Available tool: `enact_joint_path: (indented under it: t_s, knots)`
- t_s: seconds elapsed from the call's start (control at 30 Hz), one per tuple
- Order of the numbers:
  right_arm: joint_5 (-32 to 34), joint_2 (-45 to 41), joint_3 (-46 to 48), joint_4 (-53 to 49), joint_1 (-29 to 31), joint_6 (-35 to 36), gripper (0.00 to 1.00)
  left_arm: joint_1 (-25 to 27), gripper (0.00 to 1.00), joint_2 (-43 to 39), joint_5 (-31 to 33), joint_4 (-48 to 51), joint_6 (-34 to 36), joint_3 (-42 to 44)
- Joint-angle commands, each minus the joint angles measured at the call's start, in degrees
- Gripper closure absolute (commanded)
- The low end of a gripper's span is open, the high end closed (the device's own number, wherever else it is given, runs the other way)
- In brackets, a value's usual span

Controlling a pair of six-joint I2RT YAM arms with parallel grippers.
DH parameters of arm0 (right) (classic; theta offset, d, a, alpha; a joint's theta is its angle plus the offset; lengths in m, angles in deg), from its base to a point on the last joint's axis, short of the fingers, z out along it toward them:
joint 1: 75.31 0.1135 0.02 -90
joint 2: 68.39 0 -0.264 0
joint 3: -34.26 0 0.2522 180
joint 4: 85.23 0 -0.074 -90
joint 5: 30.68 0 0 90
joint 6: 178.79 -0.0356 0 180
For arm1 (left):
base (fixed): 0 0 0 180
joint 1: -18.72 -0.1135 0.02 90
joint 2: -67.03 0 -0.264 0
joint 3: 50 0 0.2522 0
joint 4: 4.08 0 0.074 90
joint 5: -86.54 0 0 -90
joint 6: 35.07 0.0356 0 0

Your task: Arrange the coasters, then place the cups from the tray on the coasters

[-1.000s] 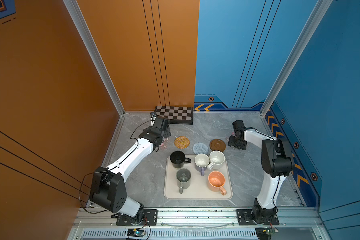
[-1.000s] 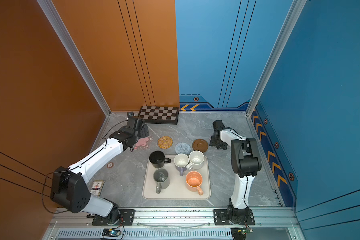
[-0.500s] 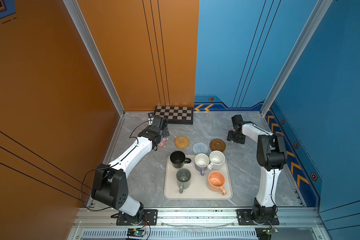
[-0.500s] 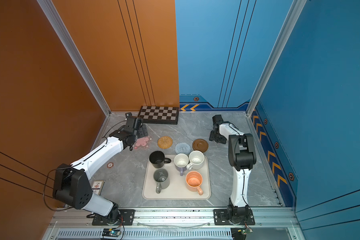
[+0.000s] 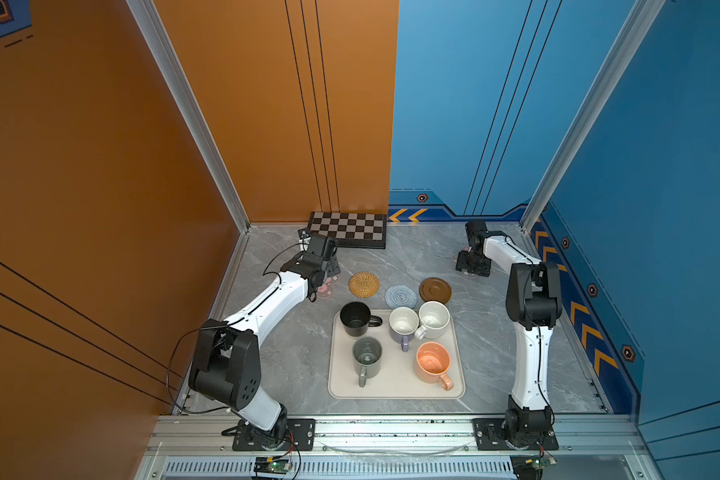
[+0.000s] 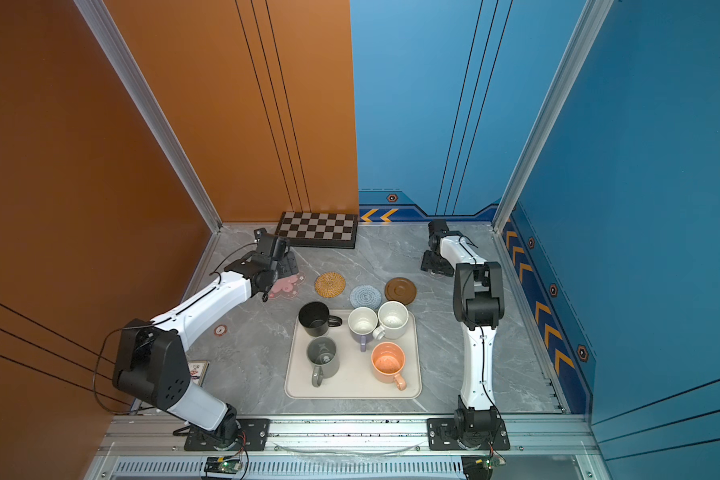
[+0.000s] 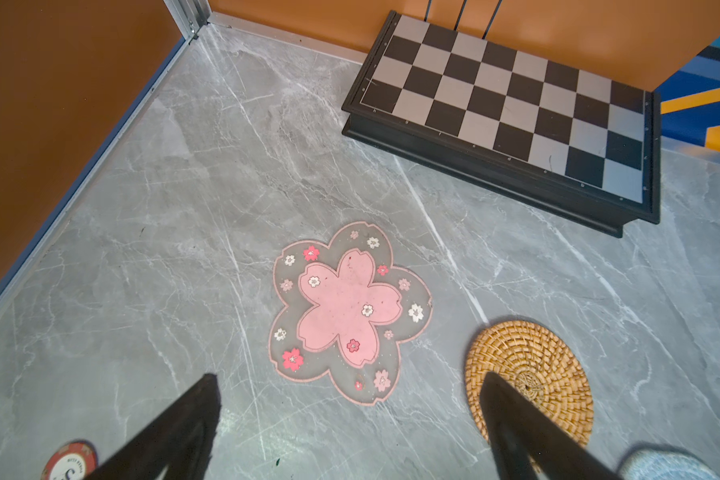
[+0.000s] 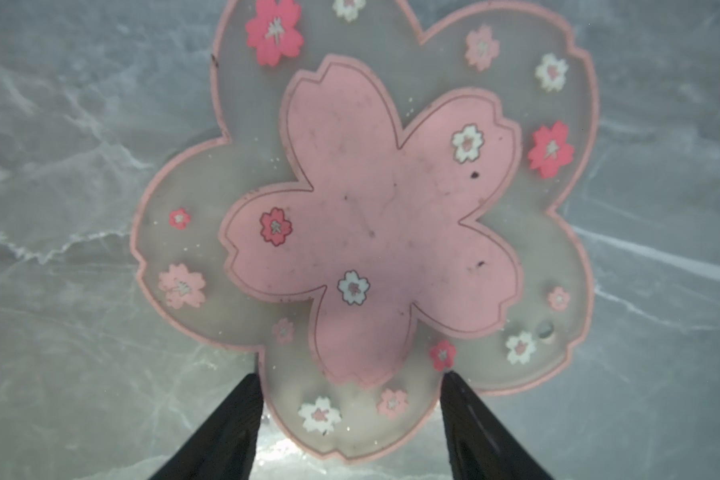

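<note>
The grey marble bench carries a cream tray at its front middle. A chequered board lies at the back wall.

All five cups stand upright in the tray. The black cup, the lavender cup and the speckled cup are behind. The grey cup and the peach cup are in front.

Just behind the tray three coasters lie in a row: the rattan coaster, the blue crochet coaster and the wooden disc.

The left flower coaster lies flat beside the rattan coaster. The left pincer hangs above it, released, with the fingers wide apart.

The right flower coaster lies to the right of the wooden disc, under the right pincer. Its fingers stand one at each edge of one petal, but I cannot tell whether they clamp it.
</note>
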Motion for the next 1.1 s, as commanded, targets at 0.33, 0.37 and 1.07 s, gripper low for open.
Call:
enact_joint_path:
  t_s: [0.33, 0.37, 1.07]
  knots:
    - [-4.7, 9.9, -10.8, -6.1, -1.8, 0.3, 0.31, 0.3, 0.02, 4.9, -2.0, 1.2, -1.5, -3.5]
    - [-4.7, 10.3, -11.5, -6.4, -1.7, 0.3, 0.31, 0.3, 0.02, 5.0, -2.0, 1.1, -1.5, -3.6]
    - [-4.6, 0.8, -2.5, -4.5, -1.5, 0.1, 0.31, 0.3, 0.02, 4.4, -3.2, 1.2, -1.8, -2.8]
